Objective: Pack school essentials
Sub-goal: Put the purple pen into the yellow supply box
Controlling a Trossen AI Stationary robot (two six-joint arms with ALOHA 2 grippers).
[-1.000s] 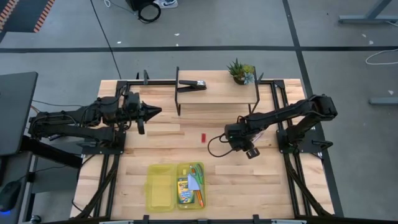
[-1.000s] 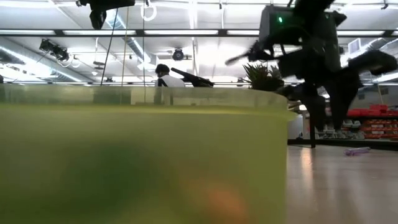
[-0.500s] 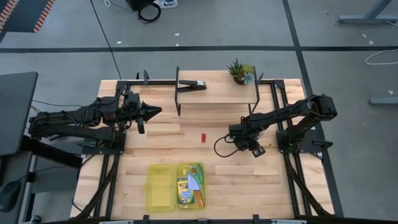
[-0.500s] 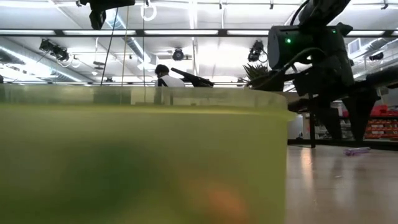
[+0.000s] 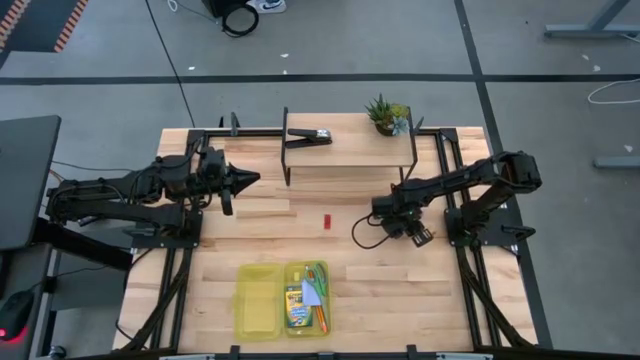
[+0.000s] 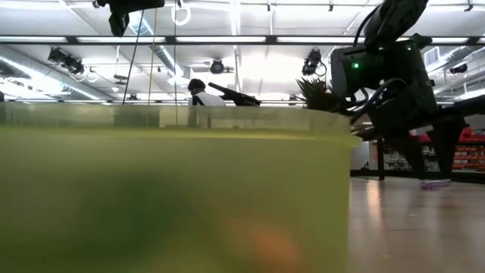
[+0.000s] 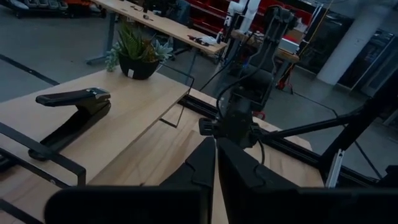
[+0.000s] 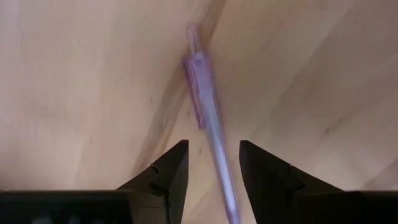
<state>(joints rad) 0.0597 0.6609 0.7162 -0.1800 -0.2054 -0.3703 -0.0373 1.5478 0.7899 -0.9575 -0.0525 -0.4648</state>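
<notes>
High view: my left end effector (image 5: 250, 178) waits far left, fingers together. Short red piece (image 5: 327, 221) lies mid-table. My right end effector (image 5: 419, 237) has swung right, fingers apart over the pink-purple pencil (image 8: 208, 124); pickup looks next.

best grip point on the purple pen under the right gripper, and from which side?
Take the purple pen on its thin barrel, just below the thicker clip section, coming straight down from above. It lies flat on the bare table, so only its two long sides are free. The right gripper is already open with a finger on each side of the barrel; the clip end would likely sit less evenly.
</notes>
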